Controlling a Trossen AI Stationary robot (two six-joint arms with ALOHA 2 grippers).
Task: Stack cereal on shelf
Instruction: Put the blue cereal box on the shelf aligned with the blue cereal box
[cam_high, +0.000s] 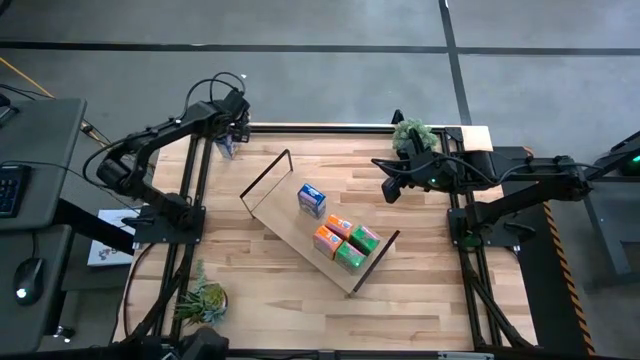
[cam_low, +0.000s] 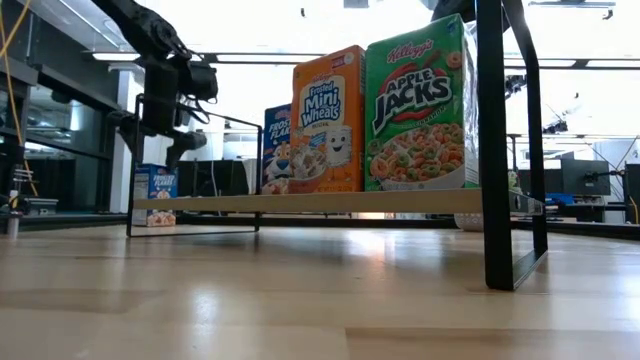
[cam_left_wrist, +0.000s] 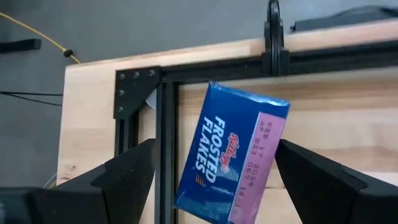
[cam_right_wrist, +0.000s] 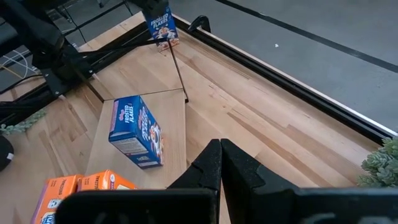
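From above, the shelf (cam_high: 318, 222) carries five cereal boxes; the left hand (cam_high: 228, 133) hangs over a sixth box (cam_high: 225, 146) at the worktop's far corner. Left wrist: fingers (cam_left_wrist: 127, 176) spread around that light, crushable carton; pinch its broad faces. Right hand (cam_right_wrist: 221, 163) pressed together, idle

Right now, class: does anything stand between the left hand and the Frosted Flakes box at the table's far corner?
No. The left hand is open just above the Frosted Flakes box, fingers either side.
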